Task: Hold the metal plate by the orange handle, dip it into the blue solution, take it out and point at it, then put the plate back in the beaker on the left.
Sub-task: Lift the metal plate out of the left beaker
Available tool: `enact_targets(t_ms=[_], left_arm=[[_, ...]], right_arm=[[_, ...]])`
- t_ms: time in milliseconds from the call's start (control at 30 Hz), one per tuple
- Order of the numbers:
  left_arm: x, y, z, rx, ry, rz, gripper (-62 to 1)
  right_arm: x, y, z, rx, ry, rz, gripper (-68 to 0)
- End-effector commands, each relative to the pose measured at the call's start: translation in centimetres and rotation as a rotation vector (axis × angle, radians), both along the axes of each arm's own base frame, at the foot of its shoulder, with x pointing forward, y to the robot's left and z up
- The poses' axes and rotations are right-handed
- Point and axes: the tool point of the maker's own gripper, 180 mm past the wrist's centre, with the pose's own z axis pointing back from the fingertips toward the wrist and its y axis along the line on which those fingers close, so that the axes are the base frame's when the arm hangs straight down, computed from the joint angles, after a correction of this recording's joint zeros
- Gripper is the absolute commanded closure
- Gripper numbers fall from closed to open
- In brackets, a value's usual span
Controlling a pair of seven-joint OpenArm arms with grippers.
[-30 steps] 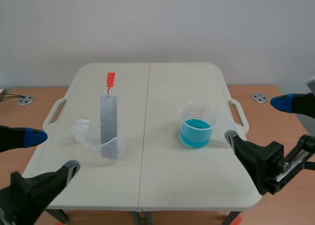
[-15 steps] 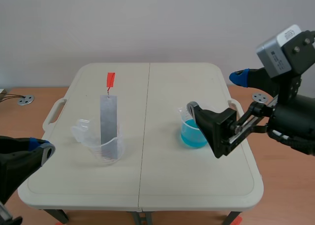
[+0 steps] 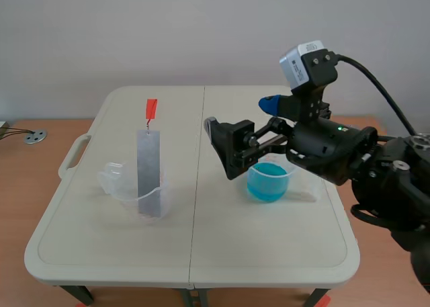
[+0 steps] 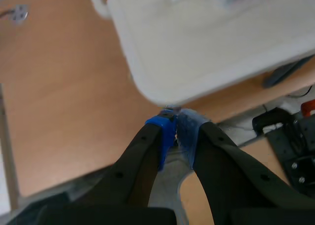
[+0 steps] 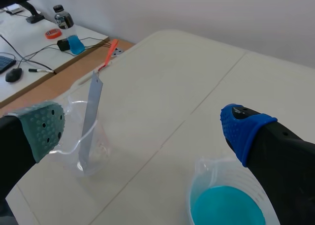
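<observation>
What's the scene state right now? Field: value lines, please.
metal plate: stands upright in the left beaker, leaning slightly
orange handle: at the plate's top end, nothing holding it
left beaker: clear, no liquid visible
right beaker: holds blue solution
right arm: jaws open, raised beside the right beaker, facing the plate, touching nothing
left arm: jaws shut on nothing, off the table
task step: plate not yet grasped

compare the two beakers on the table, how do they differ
The left beaker shows no liquid; the right beaker holds blue solution. The left beaker has the metal plate standing in it; the right beaker has none. Both are clear, upright, with spouts.
</observation>
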Motion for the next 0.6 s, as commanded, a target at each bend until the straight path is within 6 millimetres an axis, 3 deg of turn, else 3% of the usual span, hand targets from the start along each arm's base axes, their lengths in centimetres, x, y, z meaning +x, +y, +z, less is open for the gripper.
enact_targets(t_ms=[0, 300, 567], left_arm=[[-0.9, 0.4, -0.4, 0.0, 0.018, 0.019, -6.0], [-6.8, 5.0, -5.2, 0.042, 0.193, 0.129, -6.0], [-10.5, 7.6, -10.7, 0.052, 0.316, 0.223, -6.0]], right_arm=[[1.0, 0.6, 1.6, 0.043, -0.035, 0.013, -66.3], [4.4, 4.3, 0.6, 0.093, 0.018, 0.048, -66.3], [5.7, 9.0, 0.6, 0.091, 0.045, 0.143, -66.3]])
